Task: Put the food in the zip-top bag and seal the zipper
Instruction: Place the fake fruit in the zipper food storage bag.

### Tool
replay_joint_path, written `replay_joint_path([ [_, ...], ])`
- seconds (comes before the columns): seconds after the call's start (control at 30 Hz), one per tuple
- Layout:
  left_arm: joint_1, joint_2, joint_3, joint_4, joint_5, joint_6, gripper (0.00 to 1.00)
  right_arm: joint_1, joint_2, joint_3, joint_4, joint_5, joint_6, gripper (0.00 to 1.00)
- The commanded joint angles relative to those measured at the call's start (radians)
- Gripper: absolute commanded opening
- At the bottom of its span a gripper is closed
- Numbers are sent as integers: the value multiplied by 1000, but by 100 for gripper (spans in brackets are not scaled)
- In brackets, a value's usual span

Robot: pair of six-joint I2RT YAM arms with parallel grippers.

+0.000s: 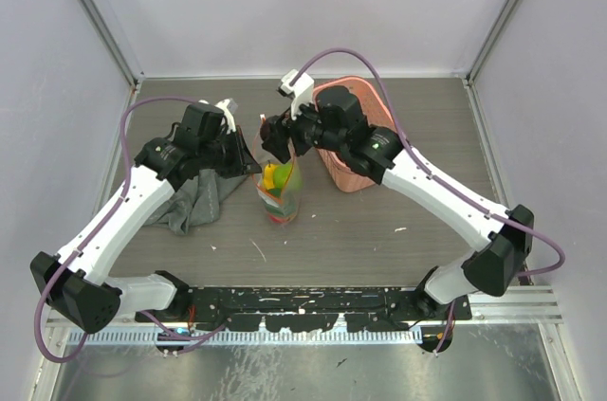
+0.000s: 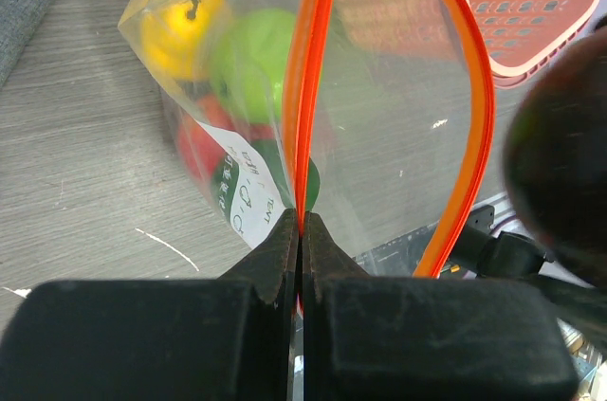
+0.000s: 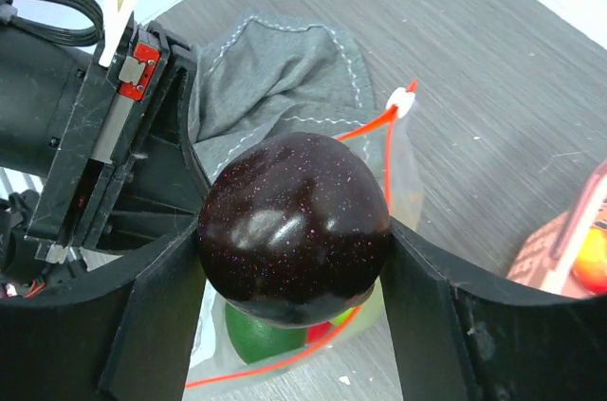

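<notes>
The zip-top bag (image 1: 281,196) stands near the table's middle, its mouth held open and upward. Inside lie a yellow fruit (image 2: 180,27), a green one (image 2: 251,60) and a red one (image 2: 197,150). My left gripper (image 2: 302,228) is shut on one side of the red-orange zipper (image 2: 305,88); the other side (image 2: 476,107) bows away. The white slider (image 3: 403,100) sits at the zipper's far end. Just over the open mouth, my right gripper (image 3: 294,230) is shut on a round, dark purple fruit (image 3: 285,197). From above, both grippers (image 1: 248,162) (image 1: 275,140) meet over the bag.
A pink plastic basket (image 1: 365,90) stands to the right of the bag and a little further back, under the right arm, and it also shows close by in the left wrist view (image 2: 531,3). A crumpled grey cloth (image 1: 194,197) lies to the left of the bag, beneath the left arm.
</notes>
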Motion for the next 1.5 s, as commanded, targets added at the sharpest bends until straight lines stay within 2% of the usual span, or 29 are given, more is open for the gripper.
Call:
replay_joint_path([
  [0.0,-3,-33,28,41,14,4,0,11,38,48,56,-66,21,45],
  [0.3,-3,-35,24,44,20,1,0,11,99,35,49,2,45,52],
  [0.6,-4,-50,13,42,13,2,0,11,134,33,57,54,57,68],
  [0.93,-3,-50,6,47,12,1,0,11,115,18,80,29,64,84],
  [1.2,-3,-56,-4,49,11,-1,0,11,75,19,76,28,48,86],
  [1.47,-3,-56,-7,51,11,-3,0,-10,6,29,-4,83,4,86],
])
